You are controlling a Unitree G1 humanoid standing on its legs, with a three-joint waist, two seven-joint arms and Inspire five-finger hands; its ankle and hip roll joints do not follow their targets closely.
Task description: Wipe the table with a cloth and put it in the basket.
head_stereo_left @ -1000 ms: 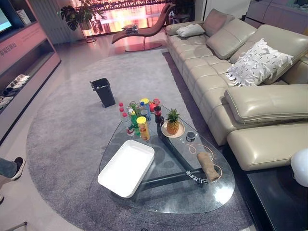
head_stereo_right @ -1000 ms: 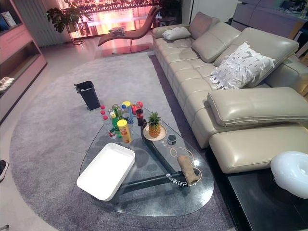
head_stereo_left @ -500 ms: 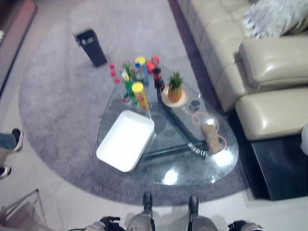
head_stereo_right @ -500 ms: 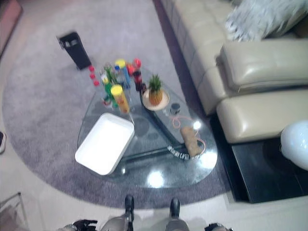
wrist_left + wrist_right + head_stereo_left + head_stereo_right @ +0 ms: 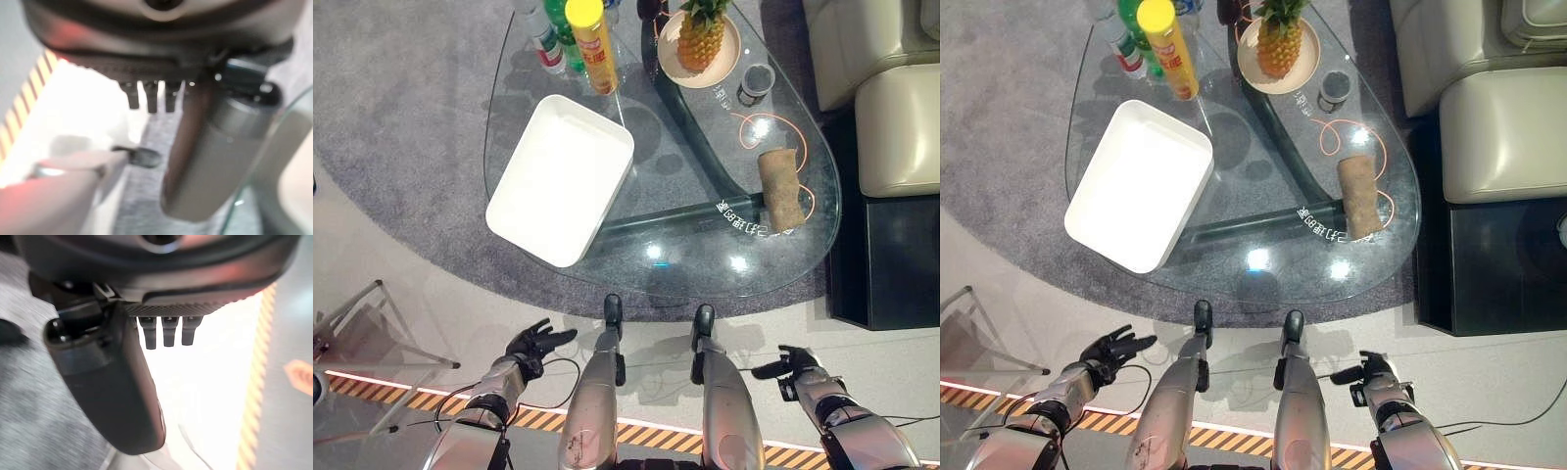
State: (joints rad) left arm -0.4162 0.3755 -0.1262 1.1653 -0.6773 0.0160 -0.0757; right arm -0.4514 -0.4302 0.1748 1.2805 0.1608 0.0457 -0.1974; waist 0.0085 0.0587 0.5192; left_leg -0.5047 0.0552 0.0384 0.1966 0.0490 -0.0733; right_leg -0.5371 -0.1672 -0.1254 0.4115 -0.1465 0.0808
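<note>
Left eye view: both hands, left hand (image 5: 536,342) and right hand (image 5: 785,362), hang spread and empty (task unstarted); rolled cloth (image 5: 780,189) waits on the glass table by the basket (image 5: 560,177).

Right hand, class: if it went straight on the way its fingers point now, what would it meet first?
The right hand hangs low by the robot's side, open, fingers pointing mostly down toward the floor. Nothing of the task lies in that line; the cloth sits on the glass table, well ahead. Depth is unclear.
</note>
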